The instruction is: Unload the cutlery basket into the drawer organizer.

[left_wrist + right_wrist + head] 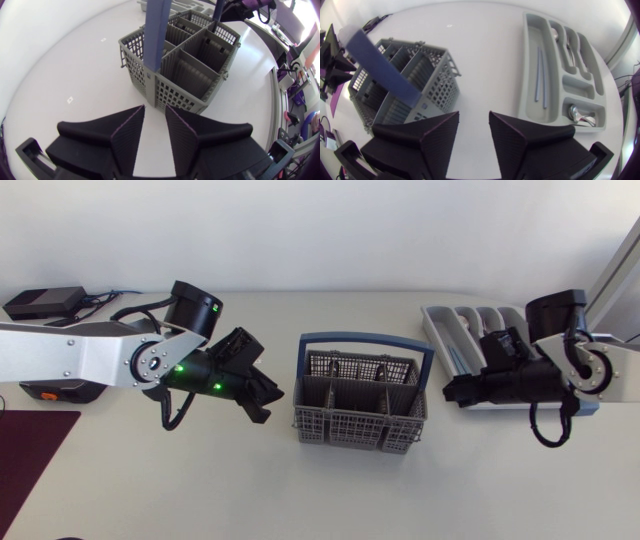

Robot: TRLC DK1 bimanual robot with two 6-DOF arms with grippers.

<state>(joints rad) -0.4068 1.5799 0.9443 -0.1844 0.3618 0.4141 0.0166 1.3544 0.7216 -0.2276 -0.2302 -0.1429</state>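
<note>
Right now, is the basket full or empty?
Empty. The cutlery basket shows only bare grey compartments in the head and left wrist views; cutlery lies in the drawer organizer instead.

Basket (434, 82) and organizer (526, 75) ahead of spread hand (473, 118)

Cutlery basket (360, 408): grey plastic mesh, rectangular, upright at middle of bench (300, 490), split by inner walls into several compartments. Blue handle (368, 340) arches over it, standing up.

Drawer organizer (530, 65): pale grey tray, flat on bench, well apart from basket, toward right side. Long slots side by side, short compartment at one end. Two thin blue-grey sticks (540, 75) lie in outer long slot. Metal cutlery (570, 47) in narrower slots. Shiny spoon-like pieces (580, 115) in short compartment.
</note>
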